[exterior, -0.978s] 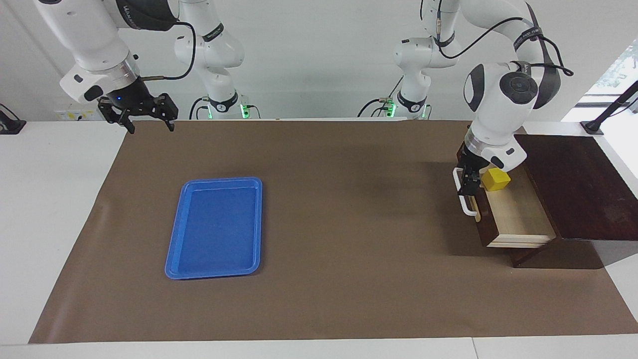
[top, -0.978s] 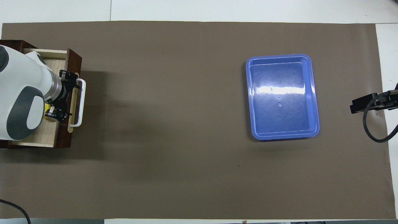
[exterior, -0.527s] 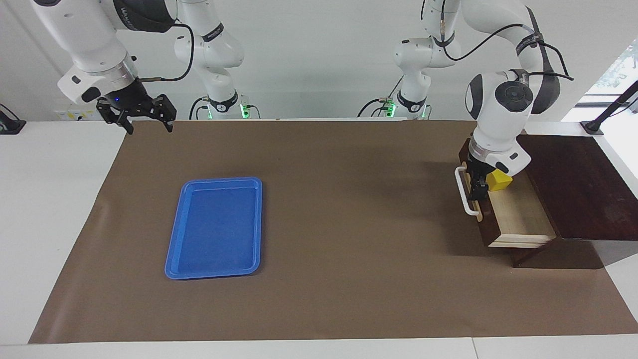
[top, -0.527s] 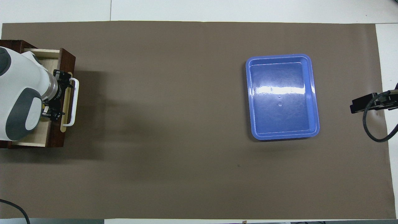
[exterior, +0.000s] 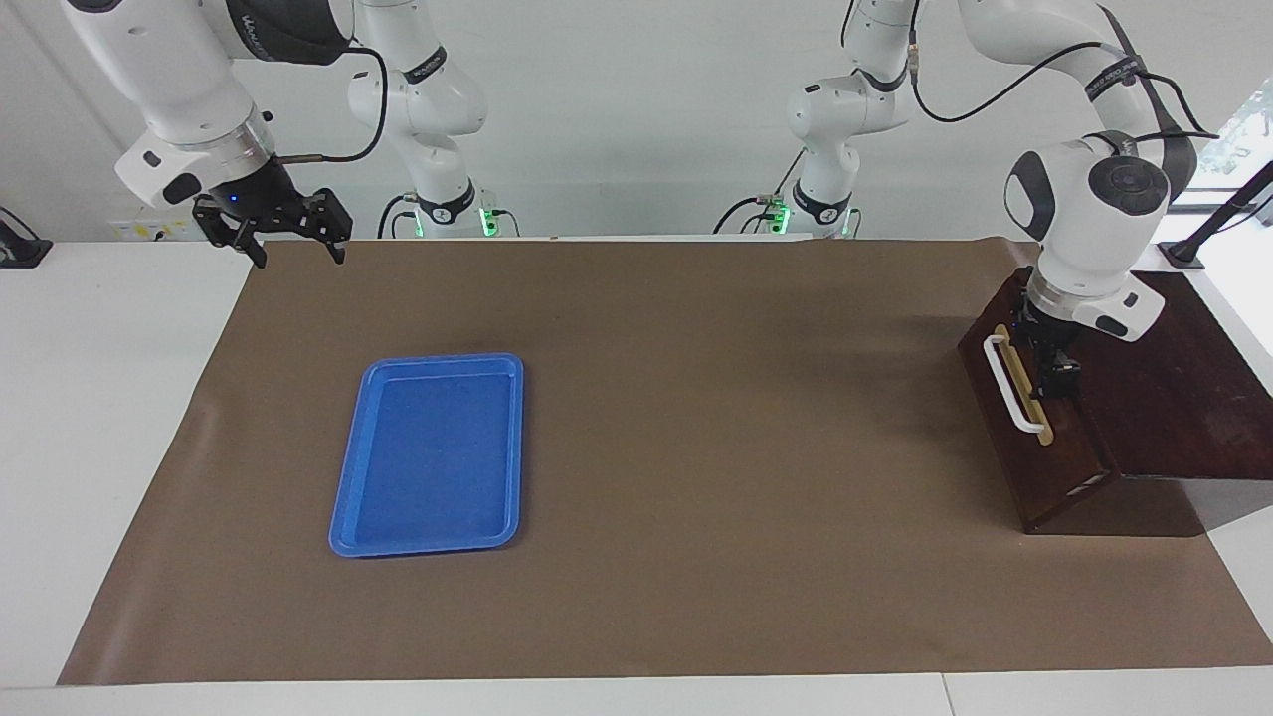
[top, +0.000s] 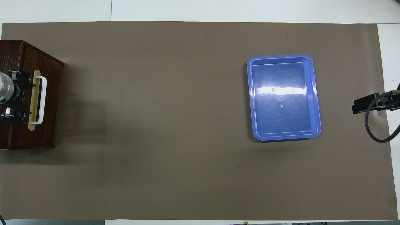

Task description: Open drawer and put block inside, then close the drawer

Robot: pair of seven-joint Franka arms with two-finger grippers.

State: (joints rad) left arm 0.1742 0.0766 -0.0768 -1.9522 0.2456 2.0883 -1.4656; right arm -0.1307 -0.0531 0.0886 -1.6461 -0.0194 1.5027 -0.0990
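The dark brown drawer (exterior: 1039, 447) is pushed fully into its dark wooden box (exterior: 1174, 378) at the left arm's end of the table, and no pale interior shows. Its white bar handle (exterior: 1004, 383) on the tan strip faces the middle of the table. It also shows in the overhead view (top: 47, 93). My left gripper (exterior: 1047, 363) is open at the top edge of the drawer front, right beside the handle, holding nothing. In the overhead view (top: 24, 96) its fingers stand wide apart. The yellow block is hidden. My right gripper (exterior: 298, 254) waits, open and raised over the middle of the mat's edge at the right arm's end.
A blue tray (exterior: 430, 452) lies empty on the brown mat (exterior: 696, 418) toward the right arm's end, also in the overhead view (top: 282, 97). The right gripper's black body and cable (top: 372, 104) show at the overhead view's edge.
The drawer has slid shut into the box with my left gripper following it. The yellow block and the pale interior, seen before, are now hidden. The right arm has hardly moved.
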